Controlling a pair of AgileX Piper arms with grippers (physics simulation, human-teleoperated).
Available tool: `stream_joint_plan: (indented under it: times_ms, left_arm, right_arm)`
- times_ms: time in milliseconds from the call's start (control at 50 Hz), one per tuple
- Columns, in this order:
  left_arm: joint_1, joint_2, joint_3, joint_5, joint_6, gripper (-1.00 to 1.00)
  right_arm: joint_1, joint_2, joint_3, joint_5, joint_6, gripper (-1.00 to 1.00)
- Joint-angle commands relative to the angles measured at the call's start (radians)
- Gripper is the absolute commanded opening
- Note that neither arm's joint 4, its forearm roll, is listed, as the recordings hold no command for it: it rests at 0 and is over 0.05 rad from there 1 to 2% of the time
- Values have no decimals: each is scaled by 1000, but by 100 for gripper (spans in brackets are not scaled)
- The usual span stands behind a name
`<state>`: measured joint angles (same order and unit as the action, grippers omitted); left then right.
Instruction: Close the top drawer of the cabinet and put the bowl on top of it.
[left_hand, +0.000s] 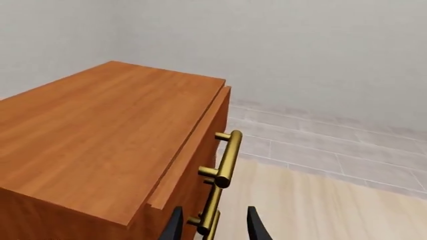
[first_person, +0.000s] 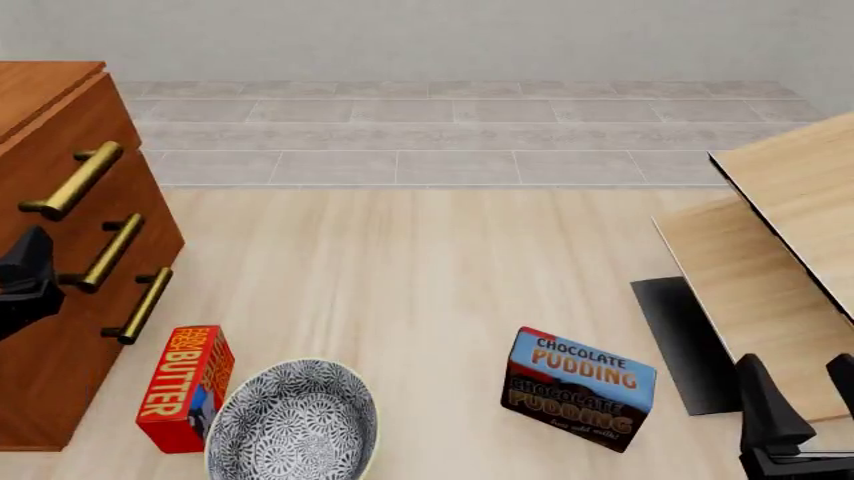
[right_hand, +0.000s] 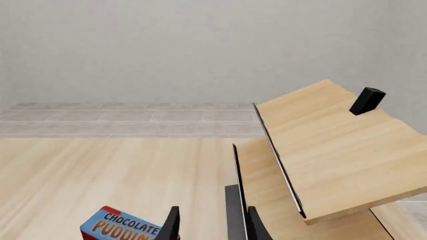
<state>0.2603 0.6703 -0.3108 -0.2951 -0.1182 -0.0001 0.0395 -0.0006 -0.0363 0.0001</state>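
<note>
The left gripper (left_hand: 212, 226) has its jaws spread, holding nothing; between the two dark tips the lower brass handles of the cabinet (left_hand: 100, 145) show, though whether a tip touches them I cannot tell. In the front view this gripper (first_person: 24, 280) sits at about 9 o'clock, right against the cabinet's face. Just beyond it, the top drawer (left_hand: 200, 145) is still slightly open: its front stands out a little past the cabinet's top, and its brass bar handle (left_hand: 225, 157) juts out clear of the wood. I judge the closing step nearly done.

The right gripper (right_hand: 212, 225) also has its jaws spread and empty, parked at about 4 o'clock in the front view (first_person: 801, 420) beside the pale wooden furniture (first_person: 787, 240).

The bowl (first_person: 291, 420) rests on the tabletop (first_person: 427, 270) at about 7 o'clock, just beside the red butter box (first_person: 184, 388), which stands between it and the cabinet. The chocolate pudding box (first_person: 579, 388) stands at about 5 o'clock, well apart.

Risks: reaching for the bowl could knock over the butter box, since the two are so close. The rim offers a thin, curved hold, so the bowl might tip or slip during the lift. The drawer handles protrude, so a low carry could catch on them.
</note>
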Motion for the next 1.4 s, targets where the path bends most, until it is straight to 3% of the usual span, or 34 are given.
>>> stream_joint_plan:
  times_ms: [20, 940, 1360, 1400]
  left_arm:
    - [33, 11, -4, -4, 8, 100]
    - [108, 73, -34, -35, 4, 100]
    - [-56, 1, -70, 77, -20, 100]
    - [-78, 6, -79, 90, -57, 100]
  right_arm:
    - [0, -13, -1, 12, 0, 100]
    - [0, -13, -1, 12, 0, 100]
    - [0, -12, -1, 12, 0, 100]
    - [0, -13, -1, 12, 0, 100]
